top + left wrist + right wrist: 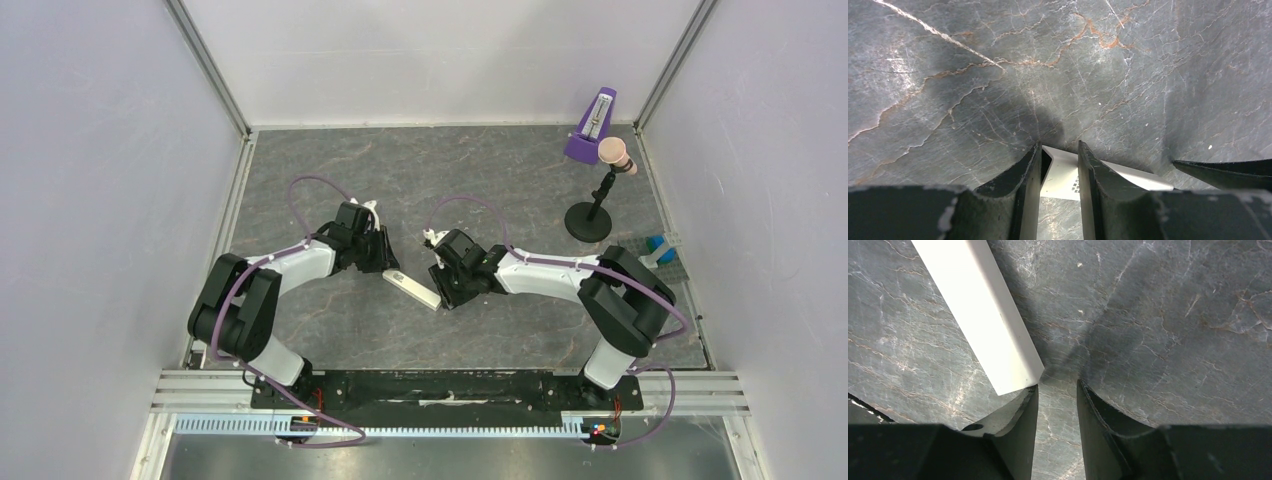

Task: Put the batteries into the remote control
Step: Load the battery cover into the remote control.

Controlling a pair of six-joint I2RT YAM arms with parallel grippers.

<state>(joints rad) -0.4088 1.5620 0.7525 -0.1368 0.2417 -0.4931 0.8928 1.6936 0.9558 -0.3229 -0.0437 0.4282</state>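
Top cam's high above the remote control (411, 289), looking down; both wrist cams stare down at its opposite ends, real close.

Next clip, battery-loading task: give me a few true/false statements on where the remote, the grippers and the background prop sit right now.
1. The remote control lies on the table between the left gripper and the right gripper. True.
2. The right gripper is clamped on the remote control. False: its jaws stand apart over bare table, and the remote control's end lies beside one finger.
3. The purple metronome stands at the table's near left corner. False: it stands at the far right corner.
4. In the left wrist view, one end of the remote control shows between the left gripper's fingers. True.
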